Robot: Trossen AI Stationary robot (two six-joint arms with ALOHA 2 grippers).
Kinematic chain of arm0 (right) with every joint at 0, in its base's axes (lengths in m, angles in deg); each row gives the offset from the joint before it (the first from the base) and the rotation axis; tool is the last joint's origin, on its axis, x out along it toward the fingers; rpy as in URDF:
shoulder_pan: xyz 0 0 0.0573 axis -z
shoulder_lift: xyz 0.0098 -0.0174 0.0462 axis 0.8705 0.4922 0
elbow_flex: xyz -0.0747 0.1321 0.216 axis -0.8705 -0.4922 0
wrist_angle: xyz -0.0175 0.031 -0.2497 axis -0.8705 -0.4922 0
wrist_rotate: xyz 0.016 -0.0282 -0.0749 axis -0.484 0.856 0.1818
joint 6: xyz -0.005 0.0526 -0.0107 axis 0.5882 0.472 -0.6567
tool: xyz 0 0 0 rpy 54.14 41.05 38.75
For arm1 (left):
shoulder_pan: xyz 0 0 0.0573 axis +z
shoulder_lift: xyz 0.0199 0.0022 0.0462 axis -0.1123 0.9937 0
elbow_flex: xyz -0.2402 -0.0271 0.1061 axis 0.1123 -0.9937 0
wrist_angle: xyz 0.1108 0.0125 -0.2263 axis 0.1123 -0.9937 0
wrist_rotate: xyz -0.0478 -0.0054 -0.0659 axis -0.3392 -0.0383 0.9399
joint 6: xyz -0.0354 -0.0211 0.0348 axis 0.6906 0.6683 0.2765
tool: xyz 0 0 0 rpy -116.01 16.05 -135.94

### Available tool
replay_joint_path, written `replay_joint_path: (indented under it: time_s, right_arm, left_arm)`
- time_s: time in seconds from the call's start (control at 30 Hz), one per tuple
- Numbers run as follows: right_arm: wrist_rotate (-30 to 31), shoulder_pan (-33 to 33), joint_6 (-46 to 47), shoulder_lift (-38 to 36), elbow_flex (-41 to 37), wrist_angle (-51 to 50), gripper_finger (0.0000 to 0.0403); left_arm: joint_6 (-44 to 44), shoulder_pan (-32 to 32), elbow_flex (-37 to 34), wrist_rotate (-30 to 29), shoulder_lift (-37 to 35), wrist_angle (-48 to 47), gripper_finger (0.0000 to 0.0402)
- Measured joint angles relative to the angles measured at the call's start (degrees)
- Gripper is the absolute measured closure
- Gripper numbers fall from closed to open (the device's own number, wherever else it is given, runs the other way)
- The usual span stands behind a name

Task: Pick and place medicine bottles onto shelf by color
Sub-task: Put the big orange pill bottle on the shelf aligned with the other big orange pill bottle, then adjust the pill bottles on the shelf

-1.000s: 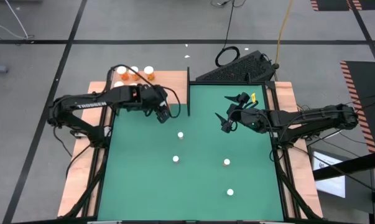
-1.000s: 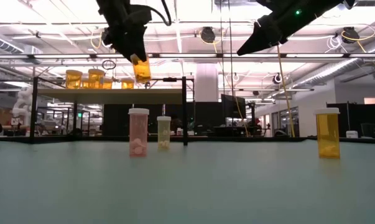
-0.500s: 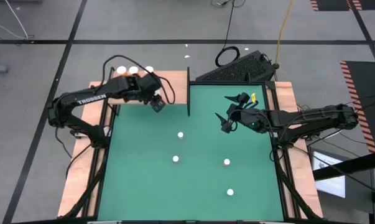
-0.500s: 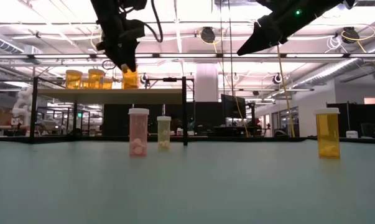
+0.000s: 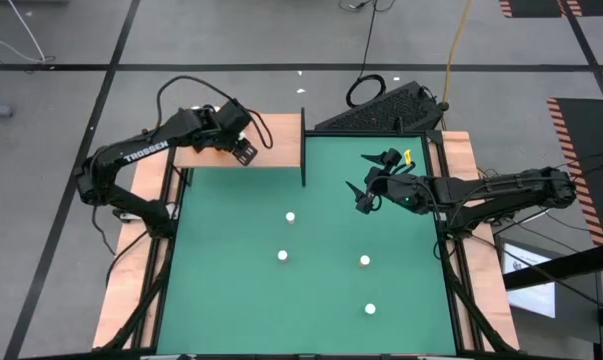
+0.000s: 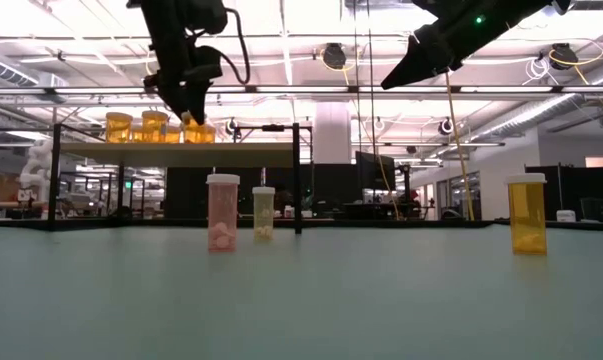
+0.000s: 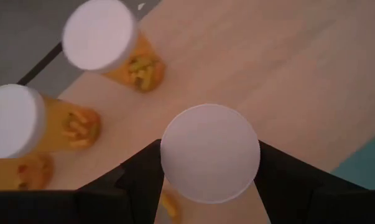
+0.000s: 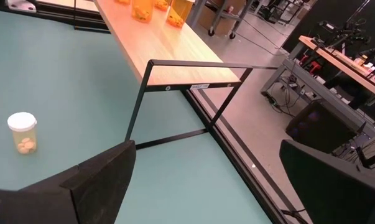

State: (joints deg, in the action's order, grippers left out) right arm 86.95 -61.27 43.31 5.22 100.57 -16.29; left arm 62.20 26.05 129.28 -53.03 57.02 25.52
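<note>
My left gripper (image 5: 243, 150) is over the wooden shelf (image 5: 277, 140), shut on an orange medicine bottle with a white cap (image 7: 210, 152). The low view shows this bottle (image 6: 200, 131) level with the other orange bottles (image 6: 118, 127) standing on the shelf. At least three white-capped orange bottles (image 7: 101, 34) (image 7: 13, 121) stand on the board beside it. Several bottles stand on the green mat (image 5: 221, 290), among them a pink one (image 6: 222, 212), a small pale one (image 6: 264, 212) and an orange one (image 6: 527, 213). My right gripper (image 5: 366, 190) hangs open and empty above the mat's right part. My left gripper pinches the bottle at its cap end (image 7: 168, 155), one finger (image 7: 137, 180) on each of two opposite sides. The fingers come from above, pointing down. The bottle is upright below them, its orange body (image 6: 202, 132) at shelf height. Whether its base rests on the board I cannot tell.
A thin black post (image 5: 303, 147) stands at the shelf's right end, at the mat's far edge. Caps on the mat show at the middle (image 5: 290, 215) (image 5: 282, 255) and right (image 5: 364, 260) (image 5: 370, 309). A black frame (image 8: 187, 93) shows in the right wrist view.
My left gripper has carried the orange bottle from above the mat's far left part toward the table's far left, over the shelf, at about the same height. It stays shut on the bottle, which stays upright.
</note>
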Motion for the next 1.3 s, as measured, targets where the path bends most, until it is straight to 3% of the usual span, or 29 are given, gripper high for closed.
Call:
replay_joint_path:
  time_s: [0.37, 0.7, 0.83, 1.07, 1.3]
  right_arm:
    - [0.0, 0.0, 0.01, 0.0, 0.0, 0.02, 0.0011]
    - [0.0, 0.0, 0.02, 0.0, 0.0, 0.02, 0.0011]
    - [0.0, 0.0, 0.0, 0.0, 0.0, 0.04, 0.0011]
    - [0.01, 0.0, 0.0, 0.0, 0.0, -0.02, 0.0011]
    - [0.01, 0.0, -0.12, 0.0, 0.0, -0.16, 0.0011]
  left_arm:
    - [-3.18, 0.98, -0.02, 0.02, 0.0, 0.07, 0.0165]
    - [-3.07, 0.02, -0.02, -6.16, 0.0, 0.48, 0.0068]
    - [-2.43, -0.72, -0.04, -6.92, -1.26, 1.78, 0.0052]
    - [-1.15, -5.83, -0.04, -7.59, -7.39, 4.38, 0.0051]
    - [7.24, -16.74, -1.85, -16.34, -12.16, -0.88, 0.0051]
